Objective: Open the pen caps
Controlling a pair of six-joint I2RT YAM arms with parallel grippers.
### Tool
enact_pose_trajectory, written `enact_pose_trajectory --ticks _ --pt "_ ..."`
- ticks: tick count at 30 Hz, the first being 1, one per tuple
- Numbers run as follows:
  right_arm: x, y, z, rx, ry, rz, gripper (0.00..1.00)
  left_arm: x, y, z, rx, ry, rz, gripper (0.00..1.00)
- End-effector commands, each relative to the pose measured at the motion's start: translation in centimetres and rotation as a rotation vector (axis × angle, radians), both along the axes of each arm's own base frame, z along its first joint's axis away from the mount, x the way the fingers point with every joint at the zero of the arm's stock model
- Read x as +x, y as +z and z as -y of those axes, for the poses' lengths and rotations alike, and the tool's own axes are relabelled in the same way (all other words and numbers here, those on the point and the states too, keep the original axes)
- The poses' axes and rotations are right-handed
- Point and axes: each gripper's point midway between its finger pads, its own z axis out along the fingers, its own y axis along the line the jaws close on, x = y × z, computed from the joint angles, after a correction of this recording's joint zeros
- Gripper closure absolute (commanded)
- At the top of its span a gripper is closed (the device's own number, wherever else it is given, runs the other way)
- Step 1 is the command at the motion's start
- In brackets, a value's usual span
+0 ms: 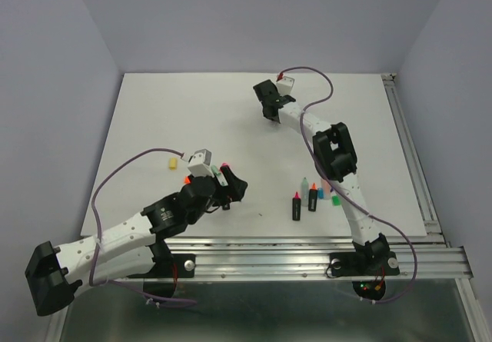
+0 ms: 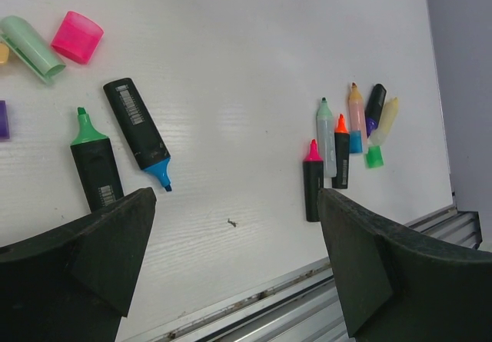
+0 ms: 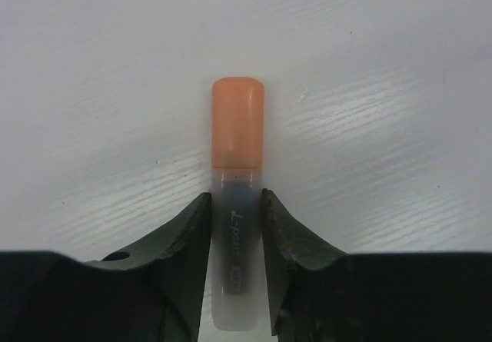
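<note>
Right wrist view: my right fingers [image 3: 188,238] are narrowed onto the pale translucent barrel [image 3: 234,296] of a highlighter lying on the white surface [image 3: 384,88]. They touch it on both sides just below its peach-orange cap [image 3: 238,123], which is fully seated. The pen is probably light, rigid, smooth plastic, so it may slip. My left fingers [image 2: 92,250] stand wide, holding nothing, and should grip the cap's sides.
</note>
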Motion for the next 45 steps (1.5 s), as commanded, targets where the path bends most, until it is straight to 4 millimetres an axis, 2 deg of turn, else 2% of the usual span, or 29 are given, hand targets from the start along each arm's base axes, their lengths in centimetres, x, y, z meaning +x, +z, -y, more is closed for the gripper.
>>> enact_pose_trajectory --ticks 1,5,6,7,8,9,10,11,12,13,14,15,16,17,18,19,20,21,22,24,25,28,34,36,38,39,40,42,45 --pt "-2.3 -2.8 0.3 -0.046 0.030 -0.114 0.66 0.3 0.7 -0.7 -0.025 0.036 0.021 0.01" --pt "-3.4 -2.4 -0.4 -0.009 0.108 -0.119 0.82 0.4 1.0 -1.4 -0.033 0.071 0.020 0.01" --pt "-2.7 -0.5 -0.8 -0.003 0.129 -0.074 0.85 0.4 1.1 -1.5 -0.037 0.075 0.022 0.01" --pt "-4.0 -1.5 -1.0 -0.005 0.203 -0.112 0.87 0.4 1.3 -1.6 -0.040 0.079 0.024 0.01" --pt "-3.7 -0.7 -1.8 0.026 0.253 -0.061 0.94 0.4 1.4 -1.7 -0.043 0.084 0.027 0.01" --pt "-4.1 2.8 -3.2 0.094 0.341 -0.006 0.96 0.4 1.6 -1.8 -0.052 0.092 0.026 0.01" --pt "-6.6 0.5 -2.4 0.063 0.415 -0.060 0.98 0.5 1.9 -1.9 -0.058 0.100 0.031 0.01" --pt "-6.3 2.1 -3.3 0.096 0.473 0.020 0.99 0.5 2.1 -1.9 -0.064 0.102 0.034 0.01" --pt "-7.6 3.5 -4.7 0.149 0.575 0.051 0.99 0.6 2.3 -2.0 -0.072 0.106 0.037 0.01" --pt "-10.6 3.8 -4.0 0.138 0.650 0.044 0.99 0.7 2.7 -1.9 -0.082 0.107 0.040 0.01" --pt "-11.8 6.5 -6.3 0.214 0.783 0.135 0.99 0.7 3.0 -1.9 -0.093 0.108 0.045 0.01" --pt "-13.6 7.1 -6.5 0.233 0.847 0.153 0.99 0.7 3.3 -1.8 -0.100 0.107 0.048 0.01" --pt "-15.8 11.2 -7.3 0.262 0.925 0.246 0.99 0.8 3.8 -1.7 -0.112 0.106 0.051 0.01" --pt "-18.8 9.6 -7.1 0.262 0.992 0.241 0.99 0.8 4.2 -1.6 -0.125 0.103 0.053 0.01" --pt "-20.9 10.3 -7.8 0.288 1.054 0.263 0.99 0.8 4.5 -1.5 -0.135 0.106 0.055 0.01" --pt "-24.2 11.4 -8.2 0.303 1.128 0.304 0.99 0.9 5.0 -1.2 -0.151 0.097 0.057 0.01" --pt "-25.1 13.6 -9.0 0.328 1.166 0.358 0.99 0.8 5.5 -1.0 -0.166 0.088 0.063 0.01" --pt "-27.4 12.4 -8.8 0.350 1.200 0.333 0.99 0.9 6.0 -0.6 -0.184 0.079 0.071 0.01" --pt "-29.3 12.4 -9.2 0.370 1.229 0.338 0.99 0.9 6.5 -0.3 -0.200 0.068 0.074 0.01" --pt "-31.9 13.6 -8.9 0.416 1.262 0.395 0.99 1.0 7.3 0.6 -0.234 0.050 0.069 0.01" --pt "-33.2 14.0 -9.4 0.437 1.286 0.409 0.99 0.9 7.5 0.9 -0.240 0.037 0.066 0.01" --pt "-35.1 15.6 -9.6 0.470 1.290 0.452 0.99 1.3 8.0 2.0 -0.272 0.027 0.060 0.01" --pt "-36.4 17.3 -9.5 0.490 1.273 0.492 0.99 1.8 7.0 3.4 -0.269 0.026 0.011 0.03" --pt "-36.6 17.6 -9.5 0.498 1.276 0.497 0.99 1.8 6.8 3.8 -0.275 0.019 0.006 0.14" --pt "-36.7 17.3 -9.5 0.497 1.276 0.479 0.99 1.8 6.6 4.0 -0.285 0.017 -0.001 0.20" --pt "-36.7 17.2 -9.6 0.498 1.277 0.475 0.99 1.9 6.6 4.1 -0.290 0.016 0.001 0.30" --pt "-36.8 17.0 -9.6 0.498 1.281 0.468 0.99 1.8 6.6 4.2 -0.291 0.009 0.002 0.33" --pt "-37.1 16.5 -9.8 0.493 1.292 0.450 0.99 1.7 6.5 4.3 -0.300 0.004 0.001 0.38" --pt "-37.8 16.4 -10.3 0.497 1.321 0.441 0.99 1.8 6.1 4.2 -0.301 0.013 -0.001 0.38"
